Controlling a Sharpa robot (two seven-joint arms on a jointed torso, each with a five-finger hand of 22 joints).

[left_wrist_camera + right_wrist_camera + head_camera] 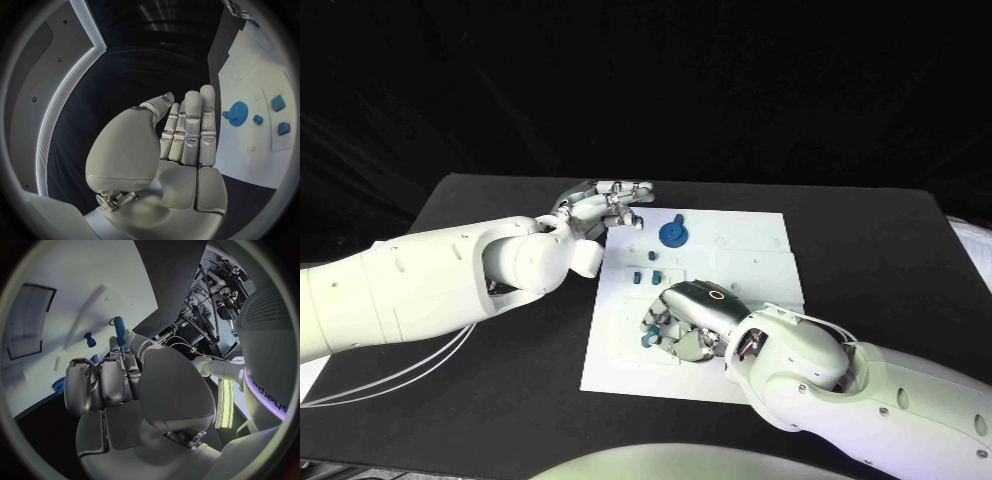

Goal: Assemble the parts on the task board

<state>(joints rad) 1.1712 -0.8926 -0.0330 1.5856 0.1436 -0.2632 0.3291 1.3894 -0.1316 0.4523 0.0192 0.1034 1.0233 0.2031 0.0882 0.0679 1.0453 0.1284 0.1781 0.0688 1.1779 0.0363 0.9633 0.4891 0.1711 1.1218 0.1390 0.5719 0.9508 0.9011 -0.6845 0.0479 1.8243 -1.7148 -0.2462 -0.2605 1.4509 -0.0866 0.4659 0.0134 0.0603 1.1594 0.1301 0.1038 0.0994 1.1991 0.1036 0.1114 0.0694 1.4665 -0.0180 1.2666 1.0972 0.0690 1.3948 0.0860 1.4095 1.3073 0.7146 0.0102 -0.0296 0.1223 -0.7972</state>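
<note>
a black table [473, 400] stands before a dark, unlit backdrop of black cloth [646, 80].

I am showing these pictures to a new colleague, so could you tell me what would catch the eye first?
The white task board stands out against the black table, with a blue gear near its far edge. The right hand rests low over the board's near part, a long blue part at its fingers. The left hand hovers open at the board's far left corner.

Left hand [181, 145] flat beside blue gear [238, 113]
</note>
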